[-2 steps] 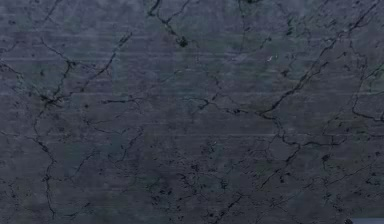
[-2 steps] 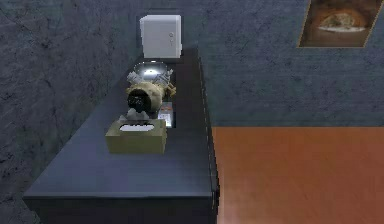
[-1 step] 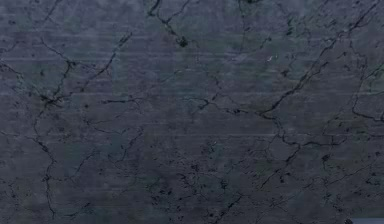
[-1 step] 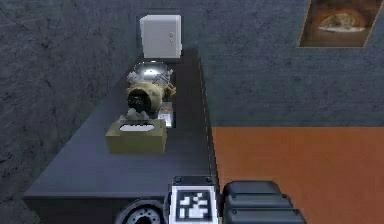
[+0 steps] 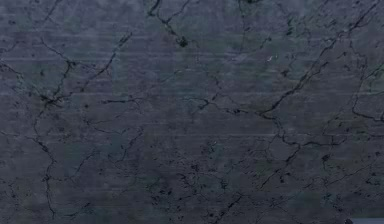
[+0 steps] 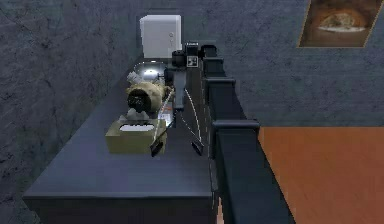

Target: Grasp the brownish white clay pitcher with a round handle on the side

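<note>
The brownish white pitcher (image 6: 140, 97) sits about halfway along the dark table (image 6: 80, 185) in the arm side view, with a shiny rounded thing (image 6: 150, 72) and a white box (image 6: 160, 35) behind it on the far side and an olive box (image 6: 128, 135) just nearer. The arm (image 6: 238, 155) runs up along the table's right edge and the gripper (image 6: 165, 120) is right by the pitcher and the olive box, honestly can't tell if it's got hold of anything. Straight ahead there's a dark cracked wall (image 5: 190, 110), and a framed picture (image 6: 340, 22) hangs top right in the arm side view.
</note>
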Controlling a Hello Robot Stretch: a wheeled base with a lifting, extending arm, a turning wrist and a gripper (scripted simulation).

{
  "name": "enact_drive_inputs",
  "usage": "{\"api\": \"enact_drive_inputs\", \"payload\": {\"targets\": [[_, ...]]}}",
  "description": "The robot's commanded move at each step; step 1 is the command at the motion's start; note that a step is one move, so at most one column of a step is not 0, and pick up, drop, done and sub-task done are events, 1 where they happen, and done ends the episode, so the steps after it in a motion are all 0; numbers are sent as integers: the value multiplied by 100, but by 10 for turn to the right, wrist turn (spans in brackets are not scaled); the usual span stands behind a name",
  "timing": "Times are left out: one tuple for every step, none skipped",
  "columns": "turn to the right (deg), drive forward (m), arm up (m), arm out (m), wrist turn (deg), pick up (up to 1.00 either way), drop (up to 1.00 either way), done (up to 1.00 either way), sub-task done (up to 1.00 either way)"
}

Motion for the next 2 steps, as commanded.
{"api": "enact_drive_inputs", "payload": {"targets": [[0, 0, 0, 0, 450, 0, 0, 0, 0], [0, 0, 0, 0, 450, 0, 0, 0, 0]]}}
